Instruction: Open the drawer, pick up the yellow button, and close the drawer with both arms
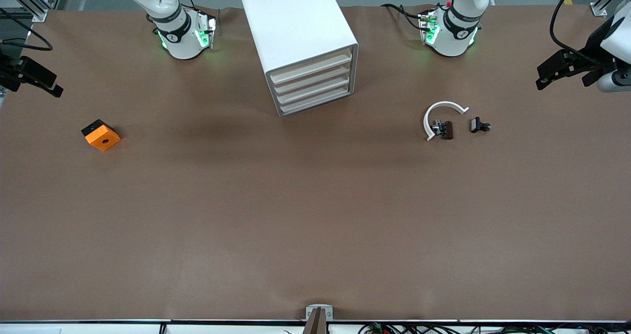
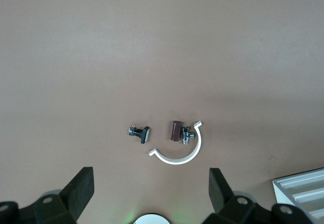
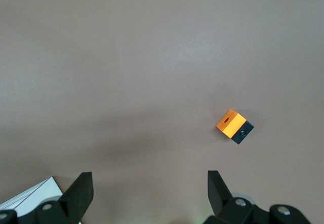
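The left gripper and the right gripper wait with fingers apart over the table ends; the drawers are all closed.

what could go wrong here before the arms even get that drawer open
1. The drawer unit has four near-identical shut drawers with no visible handles, so the jaws may slip or pick the wrong one.
2. It sits loose and angled on the table; a one-armed pull could drag it.
3. No button is visible; the orange block or black clips could be mistaken for it.
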Controlling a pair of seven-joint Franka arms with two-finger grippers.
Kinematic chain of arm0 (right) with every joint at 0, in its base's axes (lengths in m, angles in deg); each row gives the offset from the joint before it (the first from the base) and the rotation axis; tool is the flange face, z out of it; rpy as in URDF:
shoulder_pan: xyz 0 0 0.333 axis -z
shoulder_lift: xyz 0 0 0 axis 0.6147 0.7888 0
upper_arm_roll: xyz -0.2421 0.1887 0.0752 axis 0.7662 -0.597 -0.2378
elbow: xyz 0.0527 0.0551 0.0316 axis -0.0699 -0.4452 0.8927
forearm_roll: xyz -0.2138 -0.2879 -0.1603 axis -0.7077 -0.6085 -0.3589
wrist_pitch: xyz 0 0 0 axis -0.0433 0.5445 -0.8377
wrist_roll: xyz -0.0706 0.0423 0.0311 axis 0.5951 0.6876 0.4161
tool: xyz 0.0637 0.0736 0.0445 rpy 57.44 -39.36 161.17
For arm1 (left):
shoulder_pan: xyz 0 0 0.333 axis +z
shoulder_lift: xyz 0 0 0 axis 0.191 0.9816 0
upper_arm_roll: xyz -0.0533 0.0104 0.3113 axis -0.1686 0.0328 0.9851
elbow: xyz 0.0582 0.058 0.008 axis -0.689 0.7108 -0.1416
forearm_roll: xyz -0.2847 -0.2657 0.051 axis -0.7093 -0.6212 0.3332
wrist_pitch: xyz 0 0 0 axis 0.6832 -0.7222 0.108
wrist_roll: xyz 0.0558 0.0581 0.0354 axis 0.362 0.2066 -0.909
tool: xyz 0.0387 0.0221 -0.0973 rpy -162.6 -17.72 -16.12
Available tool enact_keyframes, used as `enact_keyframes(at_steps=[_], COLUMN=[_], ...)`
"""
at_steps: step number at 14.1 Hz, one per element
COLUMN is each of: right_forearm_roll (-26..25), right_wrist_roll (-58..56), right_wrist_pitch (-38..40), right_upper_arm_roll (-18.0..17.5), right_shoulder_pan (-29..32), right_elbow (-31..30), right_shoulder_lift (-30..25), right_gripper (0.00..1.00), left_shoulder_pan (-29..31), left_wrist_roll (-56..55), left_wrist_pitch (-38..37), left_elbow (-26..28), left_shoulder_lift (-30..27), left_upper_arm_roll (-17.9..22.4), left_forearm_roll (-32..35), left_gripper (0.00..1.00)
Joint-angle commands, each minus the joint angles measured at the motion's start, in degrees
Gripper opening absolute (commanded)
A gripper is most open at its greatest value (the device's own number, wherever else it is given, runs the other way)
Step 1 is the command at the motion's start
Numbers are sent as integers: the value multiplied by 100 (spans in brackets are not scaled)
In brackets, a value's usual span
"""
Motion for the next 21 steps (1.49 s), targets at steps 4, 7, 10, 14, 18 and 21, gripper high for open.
enact_keyframes(at_steps=[4,7,10,14,18,21], right_forearm_roll=[-3,-3,-3,-3,6,6], right_wrist_roll=[-41,-41,-41,-41,-41,-41], right_wrist_pitch=[63,63,63,55,46,37], right_upper_arm_roll=[-77,-77,-77,-86,-95,-95], right_shoulder_pan=[93,93,84,67,58,40], right_elbow=[92,92,92,92,92,92], right_shoulder_lift=[47,47,47,47,47,47], right_gripper=[100,100,100,100,100,100], left_shoulder_pan=[6,-29,-55,-564,-969,-1083], left_wrist_roll=[-15,-59,-339,-2269,-3686,-4985], left_wrist_pitch=[-143,-143,-56,68,76,76], left_elbow=[-172,-400,-401,-409,-427,-427], left_shoulder_lift=[117,591,1083,1759,2296,2525], left_upper_arm_roll=[-1,-18,-36,-115,-124,-115], left_forearm_roll=[118,136,66,-100,-425,-1223], left_gripper=[100,100,100,100,100,100])
